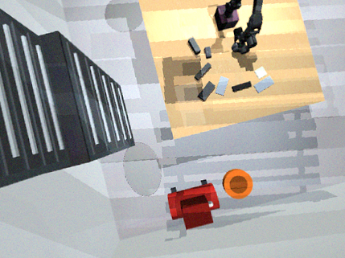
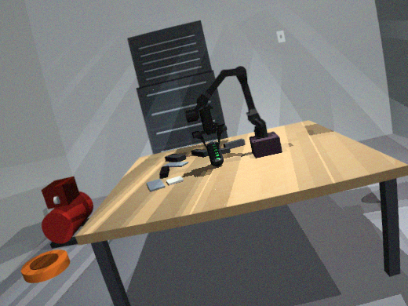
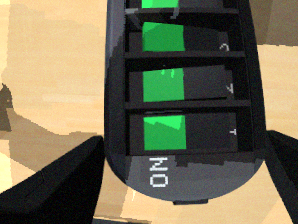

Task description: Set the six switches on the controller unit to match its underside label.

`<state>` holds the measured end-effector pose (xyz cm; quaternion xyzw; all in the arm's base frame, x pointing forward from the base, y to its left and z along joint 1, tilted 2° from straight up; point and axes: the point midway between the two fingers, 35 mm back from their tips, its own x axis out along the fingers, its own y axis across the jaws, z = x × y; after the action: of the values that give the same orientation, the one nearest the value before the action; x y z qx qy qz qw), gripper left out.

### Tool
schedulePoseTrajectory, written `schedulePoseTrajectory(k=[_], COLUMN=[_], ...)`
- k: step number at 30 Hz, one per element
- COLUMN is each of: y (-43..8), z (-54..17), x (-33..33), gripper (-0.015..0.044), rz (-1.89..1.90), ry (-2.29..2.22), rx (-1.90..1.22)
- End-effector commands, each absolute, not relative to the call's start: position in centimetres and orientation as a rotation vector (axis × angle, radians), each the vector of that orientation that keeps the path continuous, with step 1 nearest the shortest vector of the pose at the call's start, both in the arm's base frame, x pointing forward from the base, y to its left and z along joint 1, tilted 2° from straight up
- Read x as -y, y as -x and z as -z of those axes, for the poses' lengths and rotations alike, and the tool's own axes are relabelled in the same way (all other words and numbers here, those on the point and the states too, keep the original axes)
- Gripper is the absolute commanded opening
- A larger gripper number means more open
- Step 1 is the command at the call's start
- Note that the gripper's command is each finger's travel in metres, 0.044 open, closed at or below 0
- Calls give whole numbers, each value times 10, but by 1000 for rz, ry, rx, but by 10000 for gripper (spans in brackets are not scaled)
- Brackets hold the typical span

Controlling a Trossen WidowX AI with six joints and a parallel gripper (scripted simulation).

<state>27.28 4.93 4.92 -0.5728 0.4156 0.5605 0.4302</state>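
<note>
The dark grey controller unit is held off the bench and tilted, its switch side facing the exterior camera and its shadow apart from it. My gripper is shut on the unit, one finger against each long side. The wrist view shows switch 1, switch 2 and switch 3, green ends on the left, "ON" printed below. Part of another switch shows at the top edge. I cannot tell surely which ends are down. The underside label is hidden.
Several dark modules, including one and a black bar, lie on the wooden bench. Two blue-grey plates and a white plate lie near them. The arm's purple base block stands on the bench.
</note>
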Motion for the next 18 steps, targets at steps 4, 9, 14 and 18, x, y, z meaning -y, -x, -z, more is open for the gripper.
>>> schedulePoseTrajectory(k=[4,9,14,18], y=[-272,-271,-269,-268], z=[-54,-56,-57,-58], x=[-54,-57,-61,-62], gripper=[336,336,336,336], rz=[-1387,-1382,-1377,-1373], ry=[1440,1446,1454,1459], rx=[-1038,-1042,-1048,-1052])
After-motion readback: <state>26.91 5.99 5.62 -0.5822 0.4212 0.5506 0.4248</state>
